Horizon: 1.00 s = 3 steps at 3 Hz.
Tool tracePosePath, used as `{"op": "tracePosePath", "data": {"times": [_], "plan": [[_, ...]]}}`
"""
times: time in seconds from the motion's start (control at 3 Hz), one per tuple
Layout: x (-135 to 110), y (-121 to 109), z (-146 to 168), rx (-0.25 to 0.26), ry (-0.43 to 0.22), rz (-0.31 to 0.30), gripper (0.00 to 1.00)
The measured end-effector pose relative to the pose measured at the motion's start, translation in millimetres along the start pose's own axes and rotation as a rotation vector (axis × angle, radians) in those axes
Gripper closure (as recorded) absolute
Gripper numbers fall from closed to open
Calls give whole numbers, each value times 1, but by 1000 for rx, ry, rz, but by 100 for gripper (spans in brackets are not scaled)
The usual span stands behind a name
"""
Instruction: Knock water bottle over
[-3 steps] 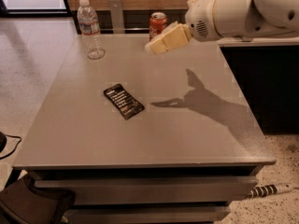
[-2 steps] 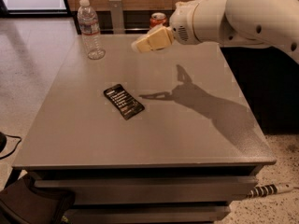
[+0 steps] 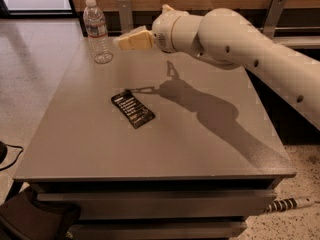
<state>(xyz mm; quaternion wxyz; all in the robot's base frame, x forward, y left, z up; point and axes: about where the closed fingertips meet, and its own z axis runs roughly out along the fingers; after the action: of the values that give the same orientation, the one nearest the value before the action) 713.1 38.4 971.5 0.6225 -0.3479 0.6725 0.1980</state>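
At 11 o'clock on the tabletop [image 3: 200,149], water bottle [image 3: 97,31] upright. Hand [image 3: 120,41] — open, empty — has swept left from 1 o'clock, now just beside it, apart — knock looks imminent.

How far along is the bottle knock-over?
Done: the approach. The gripper has swept along the far edge of the table and is now close beside the water bottle, at about label height.
In hand: closing the last gap. No contact is evident yet.
Left: the knock itself. The bottle stands upright, cap on, at the table's far corner. The black packet lies mid-table, out of the path.
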Motion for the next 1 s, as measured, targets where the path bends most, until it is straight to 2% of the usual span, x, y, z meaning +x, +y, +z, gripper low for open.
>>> {"op": "tracePosePath", "data": {"times": [0.33, 0.67, 1.0], "plan": [[-18, 18, 57, -61, -91, 13, 0], [-19, 18, 58, -62, -93, 13, 0], [-1, 16, 76, -61, -68, 56, 0]]}}
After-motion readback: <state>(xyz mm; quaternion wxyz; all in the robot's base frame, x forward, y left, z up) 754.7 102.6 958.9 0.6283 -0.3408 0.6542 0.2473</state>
